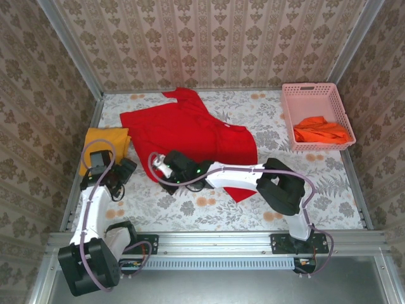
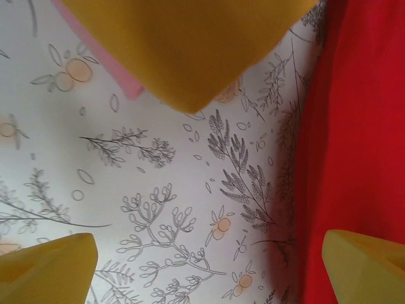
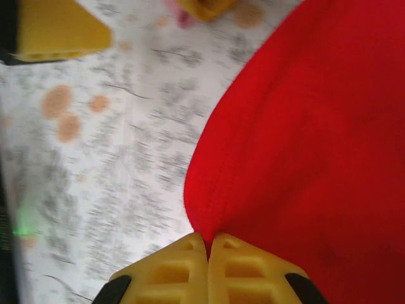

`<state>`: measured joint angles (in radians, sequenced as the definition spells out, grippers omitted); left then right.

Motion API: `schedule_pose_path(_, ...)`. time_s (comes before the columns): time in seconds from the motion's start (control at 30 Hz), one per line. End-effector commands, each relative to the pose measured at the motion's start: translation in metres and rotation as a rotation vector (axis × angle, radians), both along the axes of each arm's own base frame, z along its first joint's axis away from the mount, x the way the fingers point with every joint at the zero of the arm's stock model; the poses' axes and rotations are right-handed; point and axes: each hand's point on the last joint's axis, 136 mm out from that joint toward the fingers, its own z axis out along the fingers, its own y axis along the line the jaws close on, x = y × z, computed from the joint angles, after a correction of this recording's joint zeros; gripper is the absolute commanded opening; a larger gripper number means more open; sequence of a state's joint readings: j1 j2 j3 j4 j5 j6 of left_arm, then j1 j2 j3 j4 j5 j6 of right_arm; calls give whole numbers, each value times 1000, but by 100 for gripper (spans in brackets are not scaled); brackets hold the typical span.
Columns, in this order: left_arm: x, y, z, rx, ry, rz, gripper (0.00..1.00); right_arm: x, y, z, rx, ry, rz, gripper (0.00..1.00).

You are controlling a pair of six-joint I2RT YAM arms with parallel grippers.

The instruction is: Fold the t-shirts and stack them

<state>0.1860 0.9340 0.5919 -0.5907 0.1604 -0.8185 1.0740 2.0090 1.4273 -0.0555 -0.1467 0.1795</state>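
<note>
At red t-shirt edge, right gripper.

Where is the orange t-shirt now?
In the top view, the orange t-shirt lies crumpled inside the pink basket at the far right corner of the table.

Overhead looks down; close wrist views share red shirt.

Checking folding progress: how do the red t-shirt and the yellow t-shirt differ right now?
The red t-shirt lies spread open mid-table; the yellow t-shirt is a compact folded square at the left edge. The right gripper is shut on the red t-shirt's edge; the yellow t-shirt is held by nothing. Both rest on the table.
</note>
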Motion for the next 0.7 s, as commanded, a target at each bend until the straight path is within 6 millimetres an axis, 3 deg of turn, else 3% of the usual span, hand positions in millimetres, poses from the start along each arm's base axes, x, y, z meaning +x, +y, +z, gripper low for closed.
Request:
schedule_pose_path(0.0,-4,6,19,18,-22,-33,93,-23,34,6,55,38,71,0)
schedule_pose_path(0.07,-7,10,24,21,-26,-30,94,-31,44,6,63,48,96,3)
schedule_pose_path(0.13,-10,12,26,20,-29,-28,94,-35,50,13,87,48,114,25)
schedule_pose_path(0.23,-14,10,29,23,-28,-37,94,-37,48,30,130,29,127,31)
schedule_pose_path(0.33,-16,8,32,16,-41,-34,95,-29,32,46,161,-10,84,58)
schedule_pose_path(0.47,-26,-4,30,4,-17,-39,96,1,-13,54,218,-30,-94,66)
schedule_pose_path(0.67,-74,-25,9,63,115,16,95,49,-117,29,157,-27,-420,71)
